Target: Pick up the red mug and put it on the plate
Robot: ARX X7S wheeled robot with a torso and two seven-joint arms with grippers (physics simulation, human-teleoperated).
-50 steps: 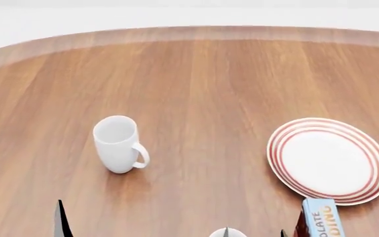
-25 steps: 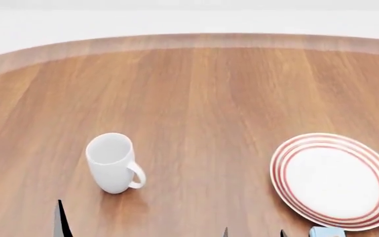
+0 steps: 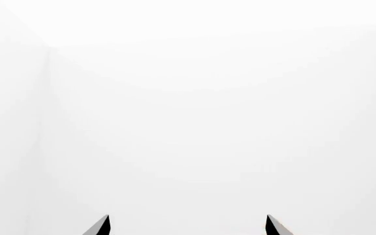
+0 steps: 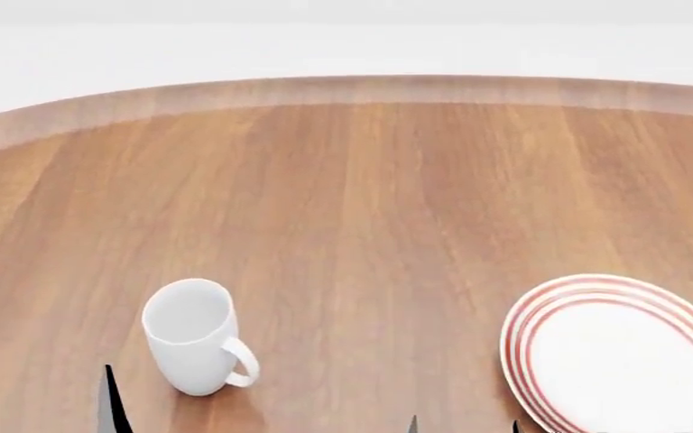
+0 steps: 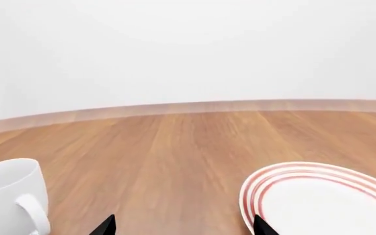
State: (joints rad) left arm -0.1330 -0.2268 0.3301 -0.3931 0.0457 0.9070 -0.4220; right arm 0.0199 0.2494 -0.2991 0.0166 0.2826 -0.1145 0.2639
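Red mug not in any view. Plate (image 4: 621,356) at desk's near right edge; white mug (image 4: 192,336) near left. Both pincers spread, empty. Risk: grasping the white mug by mistake.

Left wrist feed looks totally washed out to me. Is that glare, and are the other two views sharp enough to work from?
Left wrist view: only plain white background with two dark tips of the left tool, so nothing to judge, not obviously glare. Head view: evenly lit, the white mug and the plate crisp with faint soft shadows. Right wrist view: also clear, slight softness on the table grain.
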